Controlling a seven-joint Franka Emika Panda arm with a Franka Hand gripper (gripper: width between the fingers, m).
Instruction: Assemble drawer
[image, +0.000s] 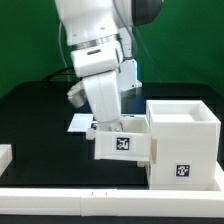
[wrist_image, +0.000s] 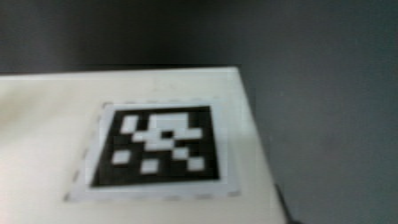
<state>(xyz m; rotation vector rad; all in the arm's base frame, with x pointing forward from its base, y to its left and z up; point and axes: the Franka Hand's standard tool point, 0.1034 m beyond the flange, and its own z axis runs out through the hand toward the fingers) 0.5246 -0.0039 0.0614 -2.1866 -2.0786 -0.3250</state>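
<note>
The large white cube-shaped casing (image: 185, 140) stands at the exterior view's right, open at the top, with a tag on its front. A small white tray (image: 125, 146) with a tag on its face sits just off the table, pressed against the casing's left side. My gripper (image: 106, 127) reaches down onto the tray's top edge and looks shut on it. In the wrist view a white tray face (wrist_image: 54, 130) with its tag (wrist_image: 160, 143) fills most of the frame, blurred and very near. My fingers do not show there.
The marker board (image: 78, 123) lies flat on the black table behind the arm. A white part (image: 5, 156) is cut off at the exterior view's left edge. A white rail (image: 90, 197) runs along the table's front.
</note>
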